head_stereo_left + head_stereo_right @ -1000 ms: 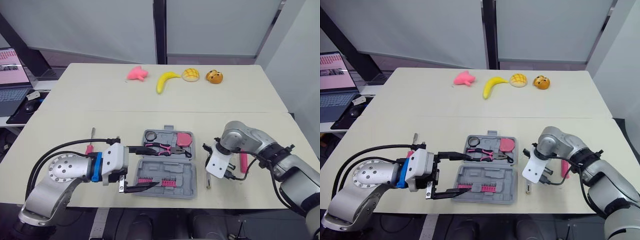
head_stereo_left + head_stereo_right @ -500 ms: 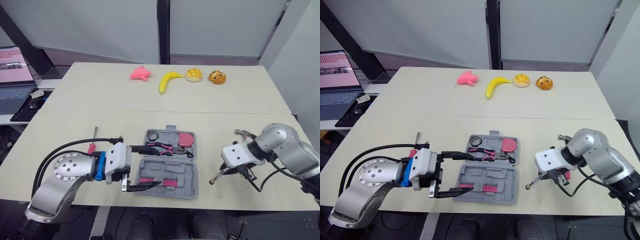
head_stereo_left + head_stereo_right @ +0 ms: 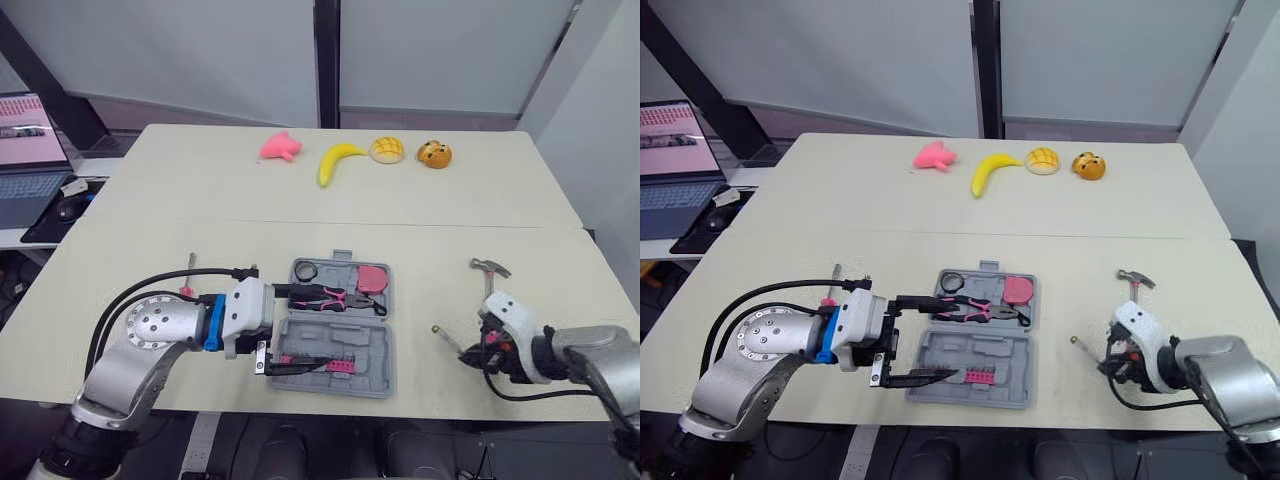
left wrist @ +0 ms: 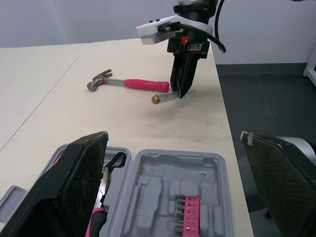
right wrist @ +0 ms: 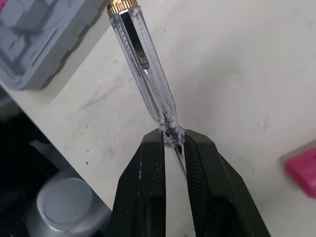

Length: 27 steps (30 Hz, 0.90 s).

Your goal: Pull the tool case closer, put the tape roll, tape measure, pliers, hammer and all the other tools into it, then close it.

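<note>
The grey tool case (image 3: 380, 350) lies open near the table's front edge. Its far half holds the tape roll (image 3: 303, 270), the pink-handled pliers (image 3: 330, 297) and the pink tape measure (image 3: 370, 277). A pink bit holder (image 3: 325, 362) sits in the near half. My left gripper (image 3: 305, 328) is open, its fingers (image 4: 74, 187) spread over the case's left end. To the right of the case, my right gripper (image 5: 173, 143) is shut on the neck of a clear tester screwdriver (image 5: 143, 69) just above the table. The pink-handled hammer (image 4: 131, 83) lies behind it.
A pink screwdriver (image 3: 187, 282) lies by my left arm. Along the far edge sit a pink toy (image 3: 277, 147), a banana (image 3: 335, 160), a bread bun (image 3: 385, 150) and an orange toy (image 3: 433, 154). A laptop (image 3: 25, 150) stands on a side desk at left.
My right arm has swung right and back toward the table's front edge, carrying the clear screwdriver and uncovering the hammer. My left gripper has edged right over the case.
</note>
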### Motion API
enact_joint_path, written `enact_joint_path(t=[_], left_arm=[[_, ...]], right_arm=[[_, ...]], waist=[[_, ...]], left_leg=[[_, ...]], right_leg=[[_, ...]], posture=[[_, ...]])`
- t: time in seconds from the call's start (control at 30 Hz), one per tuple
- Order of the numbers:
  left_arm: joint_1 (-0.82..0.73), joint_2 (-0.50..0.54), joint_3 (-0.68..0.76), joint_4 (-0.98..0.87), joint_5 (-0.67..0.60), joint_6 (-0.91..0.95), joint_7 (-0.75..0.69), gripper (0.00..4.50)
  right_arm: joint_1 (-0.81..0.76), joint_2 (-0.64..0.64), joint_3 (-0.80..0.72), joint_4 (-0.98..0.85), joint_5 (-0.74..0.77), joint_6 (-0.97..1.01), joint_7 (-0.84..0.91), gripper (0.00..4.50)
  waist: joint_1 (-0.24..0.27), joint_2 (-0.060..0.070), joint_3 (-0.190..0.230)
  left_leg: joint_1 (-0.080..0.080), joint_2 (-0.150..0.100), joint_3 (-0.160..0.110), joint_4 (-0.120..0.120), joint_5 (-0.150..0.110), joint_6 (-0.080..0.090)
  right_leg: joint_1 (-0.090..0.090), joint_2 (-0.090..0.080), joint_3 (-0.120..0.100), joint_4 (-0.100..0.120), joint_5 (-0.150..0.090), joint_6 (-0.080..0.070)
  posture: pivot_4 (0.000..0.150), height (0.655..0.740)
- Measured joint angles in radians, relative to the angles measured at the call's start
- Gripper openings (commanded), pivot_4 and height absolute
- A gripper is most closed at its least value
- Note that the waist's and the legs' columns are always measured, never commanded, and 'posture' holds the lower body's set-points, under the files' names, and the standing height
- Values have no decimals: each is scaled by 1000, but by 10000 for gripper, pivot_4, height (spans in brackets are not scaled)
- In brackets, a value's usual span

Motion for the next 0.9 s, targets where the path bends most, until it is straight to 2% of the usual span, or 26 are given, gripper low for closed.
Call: enact_joint_path(t=[0.17,0.4,0.7,0.9], left_arm=[[-18,-11,-7,-8,-5,27,14,45000],[-27,-25,-23,-11,-6,56,36,45000],[-28,-26,-39,-12,-2,69,44,45000],[-28,-27,-41,-10,9,66,43,45000]], right_arm=[[-64,204,-107,-12,-17,178,-206,3023],[-82,417,-151,-34,-26,193,-422,3023],[-152,606,-205,-19,-63,193,-628,3023],[-167,644,-230,16,-62,193,-683,3023]], waist=[[2,0,0],[1,0,0],[0,0,0],[-1,1,-1]], left_leg=[[0,0,-1,0,0,0],[-1,0,-1,-2,0,0],[-5,0,-1,-2,0,0],[-14,0,-1,-1,0,0]], right_leg=[[0,0,0,0,-1,1],[-2,0,0,0,0,0],[-6,0,-1,0,1,-1],[-14,0,-1,1,1,-2]], posture=[[1500,7400],[1500,7400],[1500,7400],[1500,7400]])
